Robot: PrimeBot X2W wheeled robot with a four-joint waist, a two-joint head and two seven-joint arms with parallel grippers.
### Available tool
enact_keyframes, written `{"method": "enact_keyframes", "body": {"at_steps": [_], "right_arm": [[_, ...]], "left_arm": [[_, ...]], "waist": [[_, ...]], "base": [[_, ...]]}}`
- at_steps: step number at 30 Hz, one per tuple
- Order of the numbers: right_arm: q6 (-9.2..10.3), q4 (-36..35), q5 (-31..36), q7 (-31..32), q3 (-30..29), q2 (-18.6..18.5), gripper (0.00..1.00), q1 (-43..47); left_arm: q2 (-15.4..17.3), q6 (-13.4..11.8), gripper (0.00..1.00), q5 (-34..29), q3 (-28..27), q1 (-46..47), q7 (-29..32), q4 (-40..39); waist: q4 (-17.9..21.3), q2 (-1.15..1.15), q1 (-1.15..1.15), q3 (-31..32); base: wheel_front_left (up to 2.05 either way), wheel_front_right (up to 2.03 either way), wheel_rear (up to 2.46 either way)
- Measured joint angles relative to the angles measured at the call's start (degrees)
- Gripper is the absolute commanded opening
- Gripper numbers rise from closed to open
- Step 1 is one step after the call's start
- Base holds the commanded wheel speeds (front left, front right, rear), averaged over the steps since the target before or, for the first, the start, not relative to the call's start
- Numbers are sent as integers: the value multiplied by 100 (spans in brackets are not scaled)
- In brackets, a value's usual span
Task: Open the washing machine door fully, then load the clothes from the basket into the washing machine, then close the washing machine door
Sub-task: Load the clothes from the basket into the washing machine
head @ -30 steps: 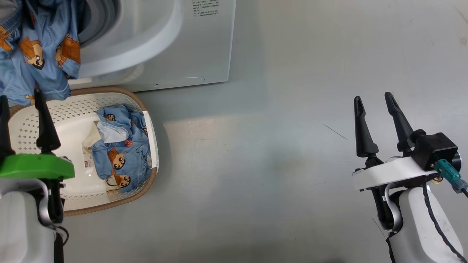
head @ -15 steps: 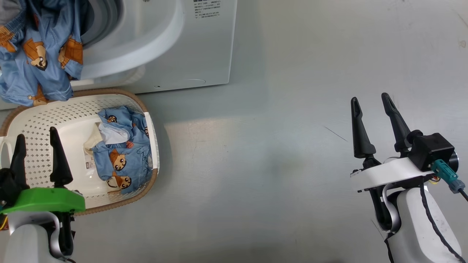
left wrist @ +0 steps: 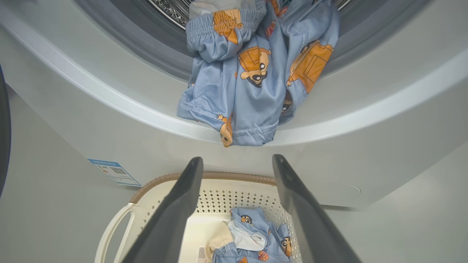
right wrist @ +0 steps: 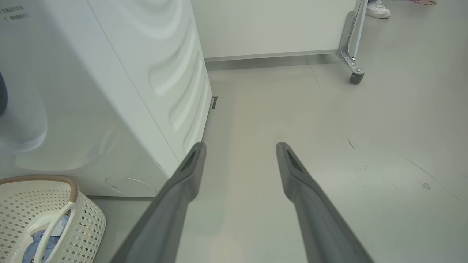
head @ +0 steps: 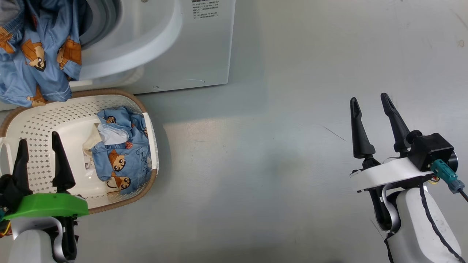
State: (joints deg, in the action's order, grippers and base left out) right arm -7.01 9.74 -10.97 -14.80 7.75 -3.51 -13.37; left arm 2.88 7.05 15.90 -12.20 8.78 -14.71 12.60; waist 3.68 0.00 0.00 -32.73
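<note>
Clothes first. The draped piece (left wrist: 252,80) is only half loaded: its waistband lies inside the drum (left wrist: 166,9), but the rest droops over the gasket (left wrist: 139,47) and down the white lip of the machine (head: 204,44). Shut the door on that and I reckon it snags, so it wants a push inward. The basket piece (head: 122,153) lies crumpled at the right end of the basket (head: 44,117), white lining showing, with bare plastic and the label beside it. So the loading is roughly halfway by my count.

The basket sits on the floor (head: 256,164) right at the machine's foot, below the opening, which makes for a short lift. I can't tell whether the two touch. The door (left wrist: 3,124) is swung clear of the opening; I take that dark sliver at the left wrist view's edge for its rim.

My left tool (head: 39,137) hovers above the basket's left half, fingers spread wide, nothing in them. The basket piece lies off to its right, so I'd shift that way before dropping in. My right tool (head: 368,96) is parked over bare floor, well apart from everything, also spread wide and empty, out of the way.
</note>
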Motion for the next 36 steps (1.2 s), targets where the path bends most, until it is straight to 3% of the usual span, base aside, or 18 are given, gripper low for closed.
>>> {"method": "enact_keyframes", "body": {"at_steps": [21, 36], "right_arm": [[0, 43, -9, 0, 42, 0, 100, -7], [0, 89, -53, 0, 135, 3, 100, -18]], "left_arm": [[11, 0, 100, -9, 27, 310, 0, 236], [379, -1, 100, -101, 103, 1182, 233, 776]], "waist": [[2, 0, 0, -19], [135, 0, 0, -47]], "base": [[0, 0, 0], [0, 0, 0]]}}
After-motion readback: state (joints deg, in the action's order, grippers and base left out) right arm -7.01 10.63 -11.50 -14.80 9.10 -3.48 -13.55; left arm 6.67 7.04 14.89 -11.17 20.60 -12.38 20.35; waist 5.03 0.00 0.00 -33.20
